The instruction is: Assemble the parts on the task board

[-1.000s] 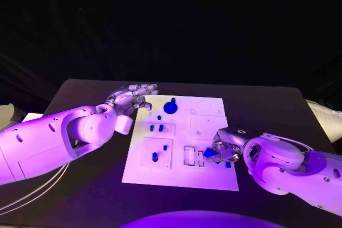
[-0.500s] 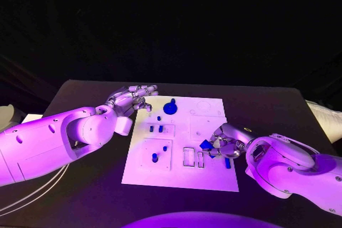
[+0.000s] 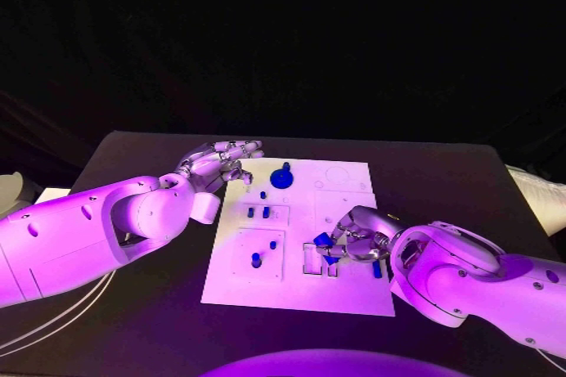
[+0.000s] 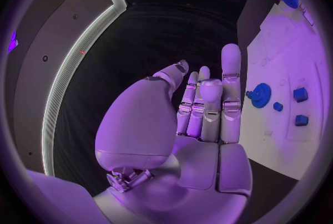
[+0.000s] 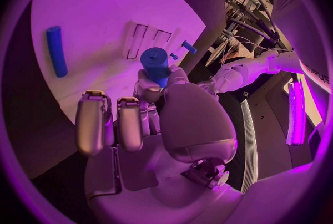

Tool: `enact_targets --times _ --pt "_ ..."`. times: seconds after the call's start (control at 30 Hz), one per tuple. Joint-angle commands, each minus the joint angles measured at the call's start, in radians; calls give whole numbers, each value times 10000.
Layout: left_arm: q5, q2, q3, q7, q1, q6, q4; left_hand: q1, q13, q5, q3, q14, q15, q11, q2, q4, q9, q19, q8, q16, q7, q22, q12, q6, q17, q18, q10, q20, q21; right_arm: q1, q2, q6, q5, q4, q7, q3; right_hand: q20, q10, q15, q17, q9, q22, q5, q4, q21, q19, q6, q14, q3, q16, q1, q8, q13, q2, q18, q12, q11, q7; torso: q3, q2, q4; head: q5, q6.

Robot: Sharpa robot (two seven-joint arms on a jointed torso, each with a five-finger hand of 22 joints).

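While I watch from the head camera, this is how things stand:

Task board: the white task board (image 3: 342,291) lies flat in the middle of the black bench (image 3: 141,311), its long side running away from me.

Right hand: my right hand (image 3: 354,240) hangs over the near right part of the board, beside the two narrow slots (image 3: 320,258). Its fingers (image 5: 154,86) are closed on a blue block (image 3: 323,241), pinched at the tips; the other fingers (image 5: 104,121) are curled in and hold nothing.

Blue block: from the right wrist camera the block (image 5: 155,63) looks like a short cylinder with a squared body, raised above the board, over or just beside the slots. I cannot tell if it touches the board.

Left hand: my left hand (image 3: 216,163) sits at the far left corner of the board, off its edge. From the left wrist camera the fingers (image 4: 208,107) are straight, close together, with nothing in them.

Other parts: a blue gear (image 3: 282,178) stands near the far edge of the board; two small blue pegs (image 3: 258,213) stand in the left middle plate; a blue rod (image 3: 376,270) lies on the board just by my right hand; small blue pieces (image 3: 258,260) sit in the near left plate.
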Motion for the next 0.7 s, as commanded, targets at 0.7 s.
enact_targets --times 0.7 --pt "-39 31 4 90 6 153 85 -14 -12 31 -46 -60 27 16 -17 -16 -12 -54 40 64 22 -9 52 -61 -4 100 -61 -35 -64 -86 685 1796 -390 -516 -215 -64 -94 313 -167 712 471 22 -459 -12 58 55 476 682 -339 41 -724 294 261 285 -172 137 -126 -255 -5 2 0 62 -48"
